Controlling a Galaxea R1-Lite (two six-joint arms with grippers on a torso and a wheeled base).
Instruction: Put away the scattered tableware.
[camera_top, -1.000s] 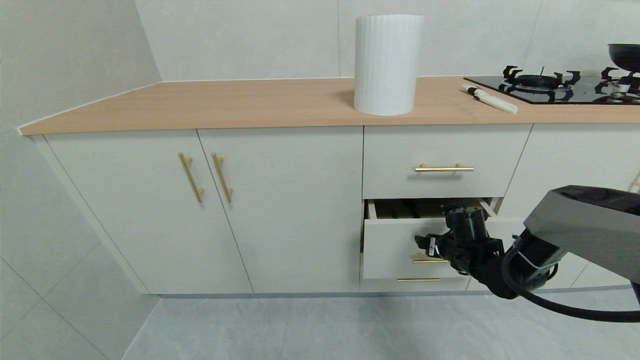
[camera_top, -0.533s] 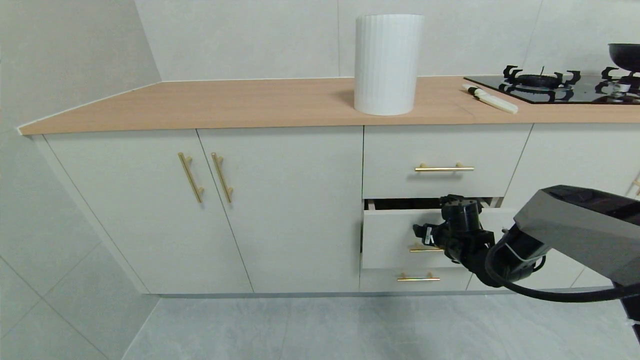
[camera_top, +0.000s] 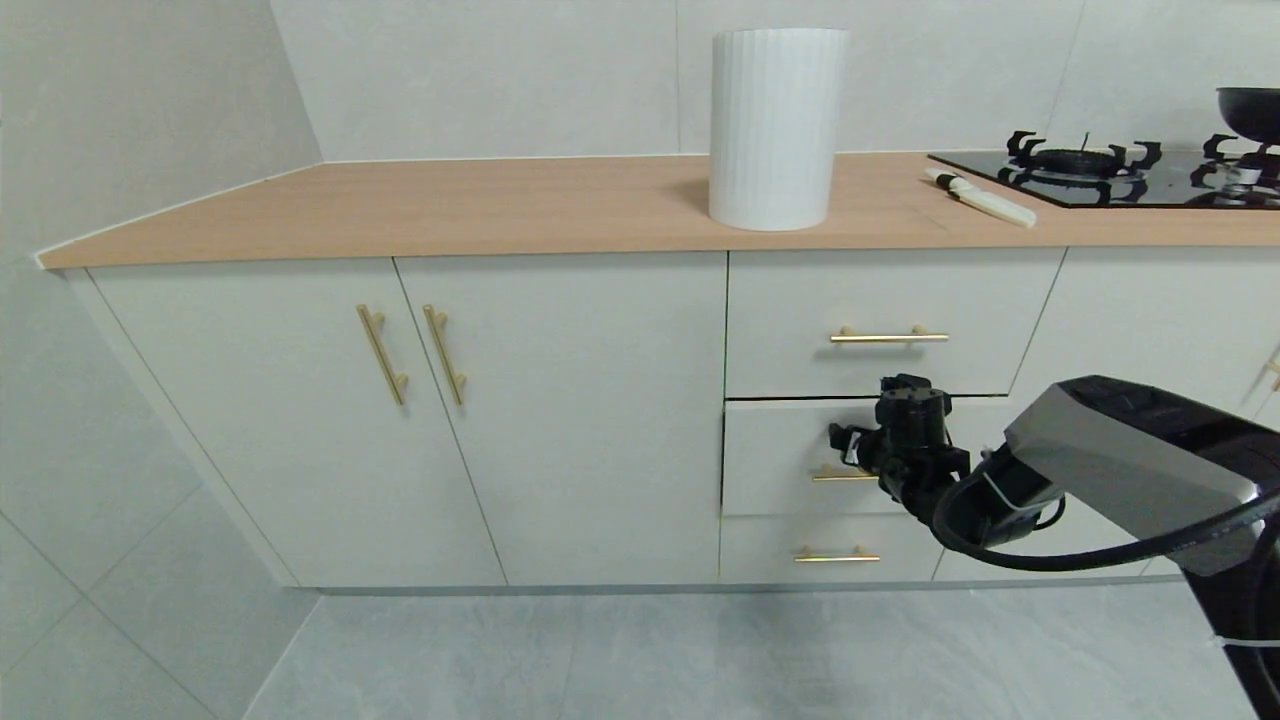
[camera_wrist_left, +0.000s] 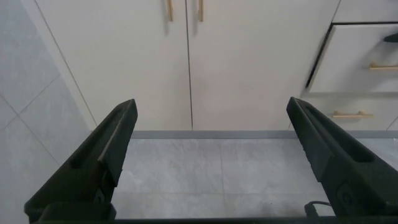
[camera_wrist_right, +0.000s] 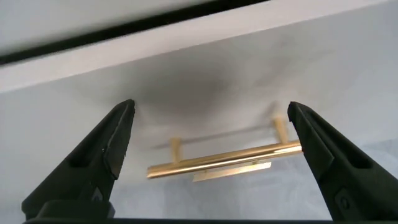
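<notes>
Right tool (camera_wrist_right: 210, 112) near drawer handle (camera_wrist_right: 224, 160)

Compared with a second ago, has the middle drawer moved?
Yes. The middle drawer has slid inward, now almost flush with the fixed top drawer above it.

R fingers (camera_wrist_right: 106, 162) black; drawer front (camera_wrist_right: 249, 81) just ahead off-white, its handle (camera_wrist_right: 227, 160) btwn them brass-gold. L fingers (camera_wrist_left: 109, 152) black too, pale grey floor tiles (camera_wrist_left: 205, 168) beyond. Well above R fingers: bench (camera_top: 500, 205) light wood grain, canister (camera_top: 775, 130) white w/ vertical ribs, hob (camera_top: 1110, 185) glossy black, utensil (camera_top: 985, 204) cream.
</notes>
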